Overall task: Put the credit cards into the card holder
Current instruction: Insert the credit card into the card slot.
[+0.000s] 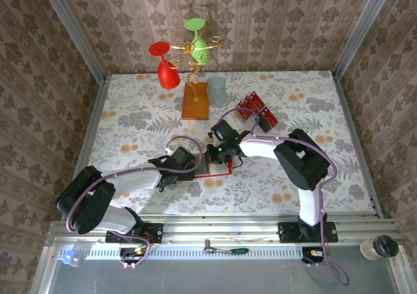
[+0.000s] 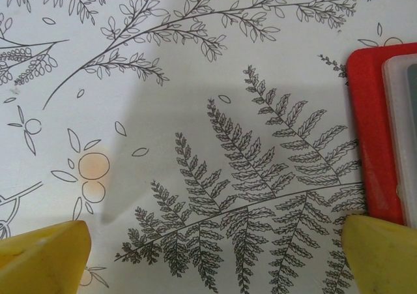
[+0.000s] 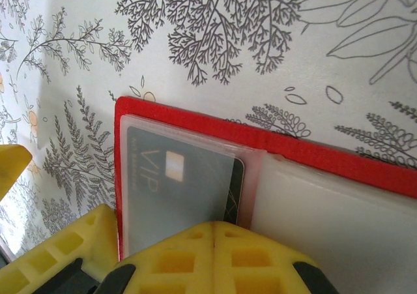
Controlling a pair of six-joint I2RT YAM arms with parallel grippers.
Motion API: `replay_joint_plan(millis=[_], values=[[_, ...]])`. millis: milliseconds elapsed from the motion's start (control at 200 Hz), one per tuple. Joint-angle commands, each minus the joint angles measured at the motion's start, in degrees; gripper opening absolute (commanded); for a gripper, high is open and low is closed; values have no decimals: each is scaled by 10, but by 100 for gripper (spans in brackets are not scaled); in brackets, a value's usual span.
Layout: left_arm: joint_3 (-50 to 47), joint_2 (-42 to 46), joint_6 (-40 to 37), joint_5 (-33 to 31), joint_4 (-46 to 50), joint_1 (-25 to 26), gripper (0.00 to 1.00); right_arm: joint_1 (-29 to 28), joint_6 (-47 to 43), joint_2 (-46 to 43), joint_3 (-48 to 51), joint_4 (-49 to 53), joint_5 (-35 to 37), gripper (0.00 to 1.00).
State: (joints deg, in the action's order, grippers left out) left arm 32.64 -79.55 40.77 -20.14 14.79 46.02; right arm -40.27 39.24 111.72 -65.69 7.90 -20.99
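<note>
The card (image 3: 176,190) is best pushed squarely into the pocket of the wallet (image 3: 326,154) by the right claw (image 3: 215,234), closed tight against its edge; nothing is held in the wide-open left claw (image 2: 215,258).

Only legible text: "VIP", pale letters on dark card (image 3: 182,183) tucked in card holder (image 3: 313,152) pocket.

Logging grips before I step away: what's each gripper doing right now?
Left gripper: open, empty.
Right gripper: shut at the edge of the dark card in the card holder; grip unclear.
</note>
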Motion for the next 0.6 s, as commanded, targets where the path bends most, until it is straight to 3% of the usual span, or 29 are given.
replay_joint_plan(millis=[0,595], values=[[0,-1,9,1,5,-4,100,-7,9,16,-10,4,-6,2],[-6,27,2,3,16,-38,100,-6,11,-57,24,7,25,3]])
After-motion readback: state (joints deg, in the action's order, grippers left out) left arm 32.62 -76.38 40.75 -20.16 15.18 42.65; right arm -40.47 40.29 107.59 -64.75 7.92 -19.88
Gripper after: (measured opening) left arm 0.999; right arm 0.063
